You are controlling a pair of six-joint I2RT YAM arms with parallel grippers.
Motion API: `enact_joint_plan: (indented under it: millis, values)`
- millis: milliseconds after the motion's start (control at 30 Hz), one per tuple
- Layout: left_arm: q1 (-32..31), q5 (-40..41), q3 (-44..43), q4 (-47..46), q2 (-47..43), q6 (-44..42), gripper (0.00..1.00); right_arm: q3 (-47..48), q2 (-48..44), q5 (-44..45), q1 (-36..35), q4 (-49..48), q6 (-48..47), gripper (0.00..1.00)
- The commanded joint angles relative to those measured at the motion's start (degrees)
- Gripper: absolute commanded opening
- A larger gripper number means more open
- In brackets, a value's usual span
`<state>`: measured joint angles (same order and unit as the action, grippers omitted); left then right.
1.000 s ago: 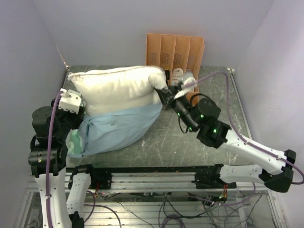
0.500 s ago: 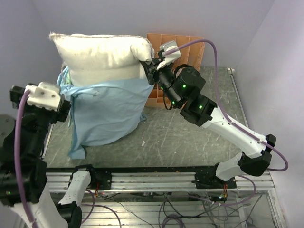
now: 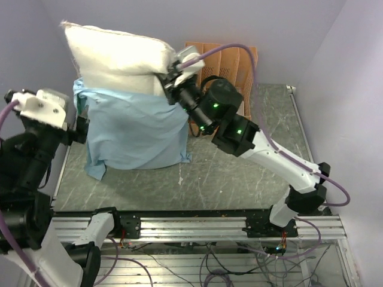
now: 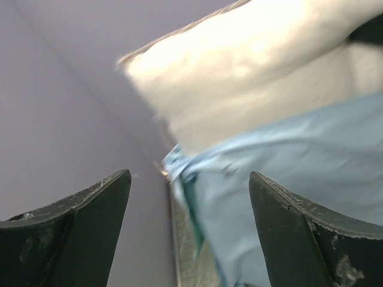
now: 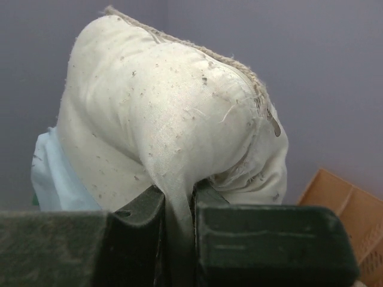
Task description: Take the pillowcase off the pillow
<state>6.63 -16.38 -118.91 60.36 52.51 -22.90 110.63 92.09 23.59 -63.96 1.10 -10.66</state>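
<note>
Black left gripper (image 4: 190, 178): far left of the scene, jaws spread wide with nothing between them, just beside the left edge of the hanging cloth.
Light blue pillowcase (image 3: 134, 128): a limp sack draped around the lower part of the pillow, its bottom end hanging down toward the table (image 3: 239, 173). Whether it touches the table cannot be told. A sliver of mint green shows at its left edge.
Off-white pillow (image 3: 114, 57): held up in the air, its upper half bare above the case and its lower half inside it.
Right gripper (image 5: 178, 203): jaws pinched tight on the pillow's top right corner, carrying its weight.
Orange file rack (image 3: 230, 63): stands at the back of the table, behind the right arm.
Step in hand: likely stripping the case downward while the pillow hangs high; about half looks done.
Doing it well: the left gripper should close on the blue cloth alone, near its upper open edge, not on the cushion underneath. It should then draw down and leftward, away from the held corner.
Watch for: the right gripper holds only a thin fold of fabric, so a hard tug could pull the corner free. A steady pull is safer.
</note>
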Motion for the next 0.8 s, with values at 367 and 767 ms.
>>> enact_joint_plan:
  millis: [367,767]
  values:
    - [0.2,-24.6,-1.8,-3.0,9.5,-1.9,0.91,8.1,7.9,-17.6,-6.9,1.3,-5.4,0.0]
    - [0.2,-25.7,-1.3,11.9,12.5,-16.8,0.73,4.3,6.0,-29.9,-6.9,0.2,-2.3,0.0]
